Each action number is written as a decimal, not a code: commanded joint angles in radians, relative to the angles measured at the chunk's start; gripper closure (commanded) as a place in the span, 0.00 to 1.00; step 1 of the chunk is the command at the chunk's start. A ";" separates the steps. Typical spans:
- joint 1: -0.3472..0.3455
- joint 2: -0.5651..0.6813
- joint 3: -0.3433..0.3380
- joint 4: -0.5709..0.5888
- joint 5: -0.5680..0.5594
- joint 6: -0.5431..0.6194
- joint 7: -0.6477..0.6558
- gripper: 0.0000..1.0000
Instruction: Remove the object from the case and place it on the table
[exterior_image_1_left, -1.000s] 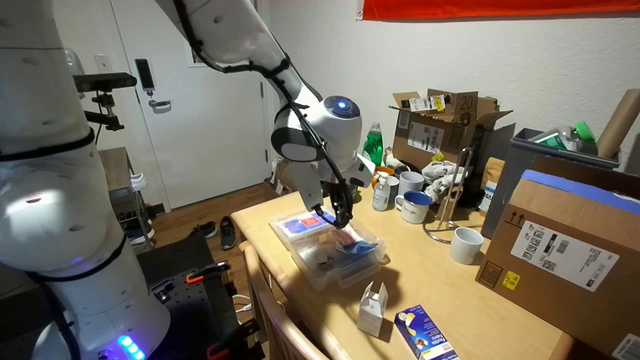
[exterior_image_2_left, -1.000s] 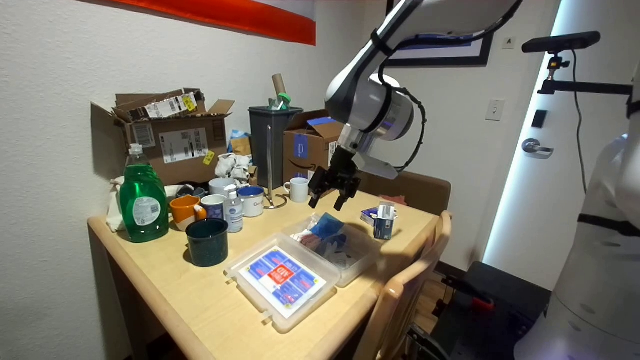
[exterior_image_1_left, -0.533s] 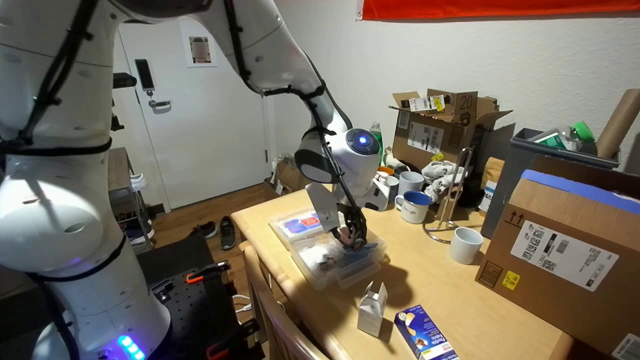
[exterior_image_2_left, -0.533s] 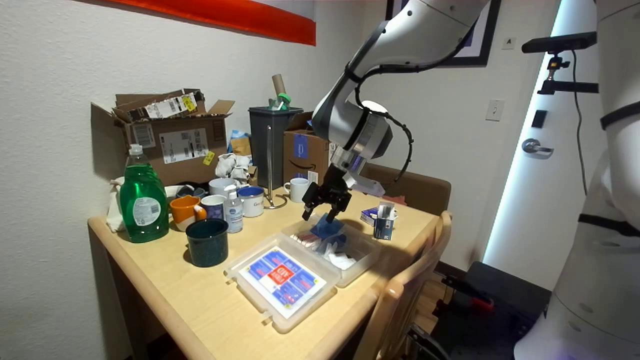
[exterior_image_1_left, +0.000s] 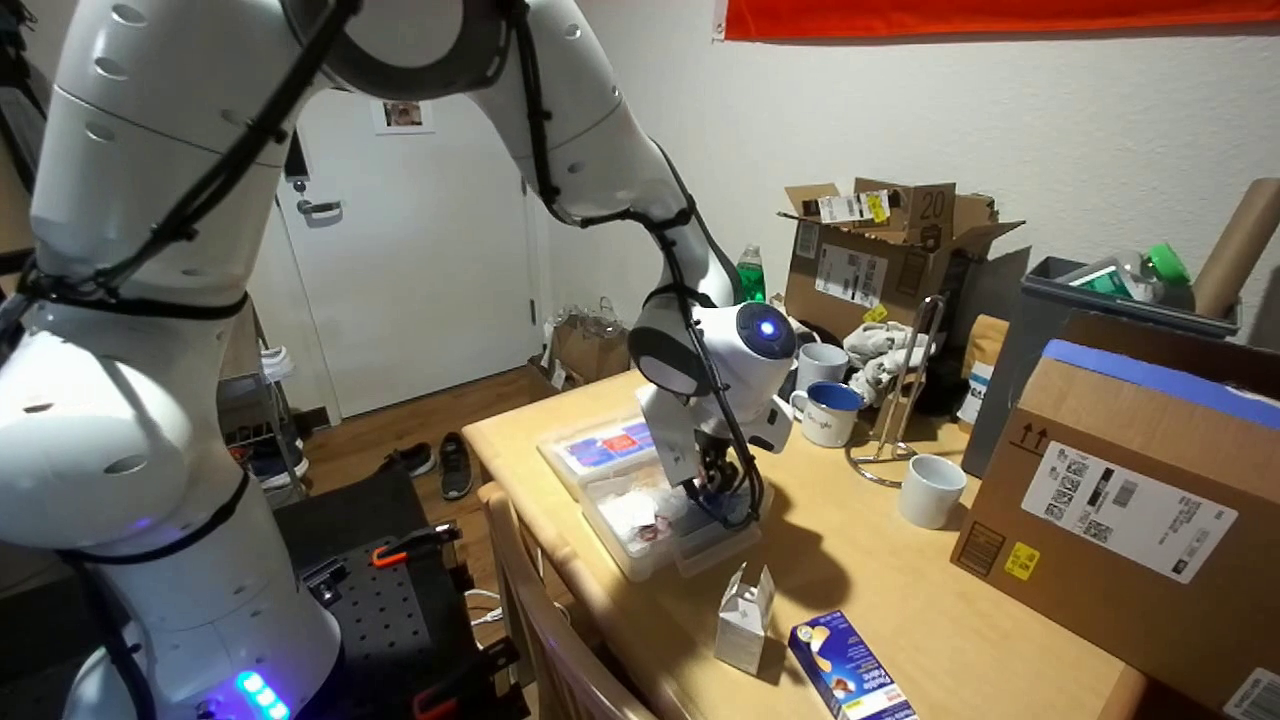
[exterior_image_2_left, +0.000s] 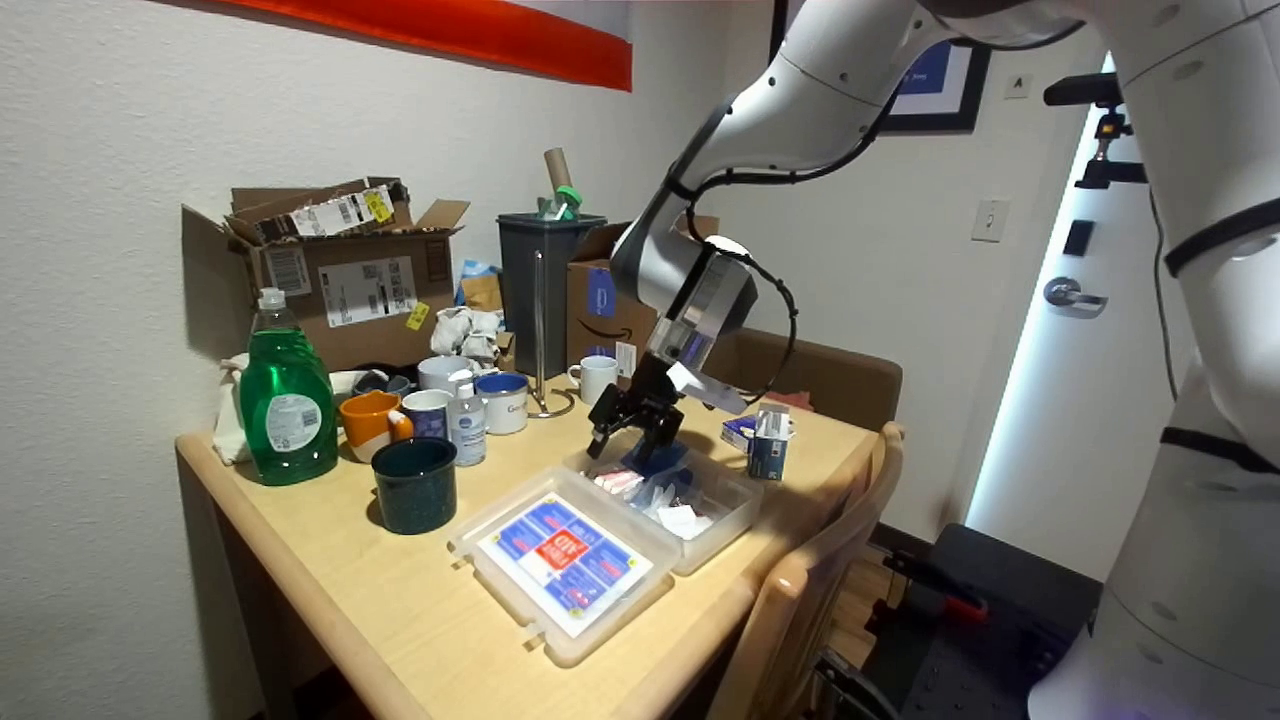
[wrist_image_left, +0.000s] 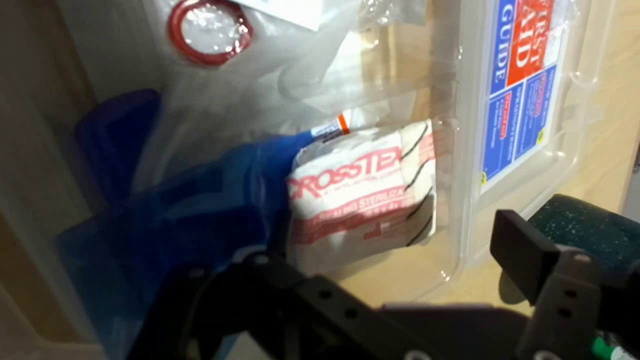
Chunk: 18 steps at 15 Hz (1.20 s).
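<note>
The clear-plastic case (exterior_image_2_left: 620, 612) lies open on the tan table (exterior_image_2_left: 400, 610), its lid half holding a blue and red first aid card. It also shows in an exterior view (exterior_image_1_left: 640, 572) and the wrist view (wrist_image_left: 462, 165). In it are a white-and-red packet (wrist_image_left: 360, 195), a blue packet (wrist_image_left: 200, 200) and a clear bag with a red ring (wrist_image_left: 210, 32). My gripper (exterior_image_2_left: 622, 445) is open just above the case's filled half. In the wrist view its jaws (wrist_image_left: 400, 232) stand apart with nothing held; one finger is beside the packets, contact unclear.
A dark green mug (exterior_image_2_left: 415, 490) and a green soap bottle (exterior_image_2_left: 290, 400) stand near the lid. A small white carton (exterior_image_1_left: 744, 625) and a blue box (exterior_image_1_left: 845, 665) lie at the other end. Several mugs, a metal stand (exterior_image_1_left: 890, 430) and cardboard boxes are behind. A chair (exterior_image_2_left: 800, 600) borders the table.
My gripper has come down to the case's filled half, moving right in an exterior view and left in another. It stays open. The case has not moved.
</note>
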<state>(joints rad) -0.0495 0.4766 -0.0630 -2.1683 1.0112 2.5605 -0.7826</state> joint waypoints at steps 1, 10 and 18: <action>-0.095 0.037 0.071 0.050 0.020 -0.071 -0.033 0.00; -0.153 0.047 0.086 0.064 0.008 -0.115 -0.043 0.82; -0.156 -0.008 0.077 0.040 -0.008 -0.121 -0.040 1.00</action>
<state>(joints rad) -0.1920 0.5168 0.0133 -2.1062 1.0112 2.4730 -0.8045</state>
